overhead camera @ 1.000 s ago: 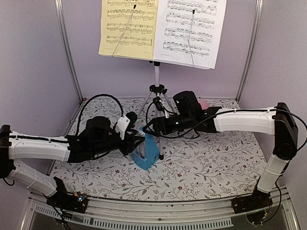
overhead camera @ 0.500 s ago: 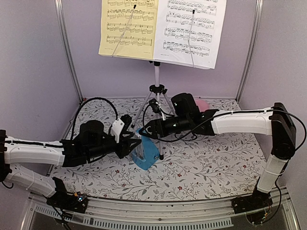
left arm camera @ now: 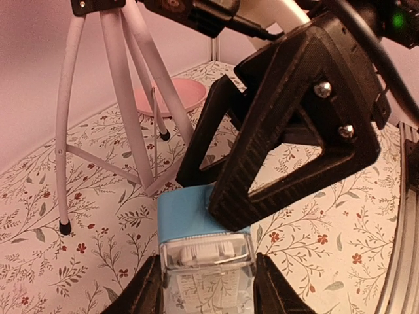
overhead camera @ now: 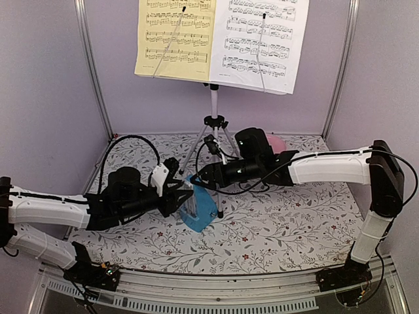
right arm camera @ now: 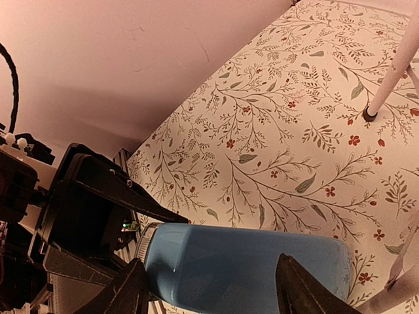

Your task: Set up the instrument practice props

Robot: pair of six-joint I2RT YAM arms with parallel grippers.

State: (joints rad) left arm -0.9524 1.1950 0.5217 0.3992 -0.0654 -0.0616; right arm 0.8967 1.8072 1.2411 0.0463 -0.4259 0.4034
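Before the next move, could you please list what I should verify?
1. Left gripper clamped on the blue pyramid-shaped metronome: ok.
2. Right gripper straddling the metronome: ok.
3. Right gripper's hold firm: cannot tell.
4. Metronome apart from the silver tripod legs: ok.
5. Yellow sheet of music and white sheet of music up on the pale music stand: ok.

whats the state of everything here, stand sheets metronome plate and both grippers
pale perforated music stand on silver tripod legs, upright
yellow sheet of music, on the stand
white sheet of music, on the stand
blue pyramid-shaped metronome, held by left gripper
pink round plate, flat on table
left gripper, shut on metronome
right gripper, straddling metronome top, grip unclear
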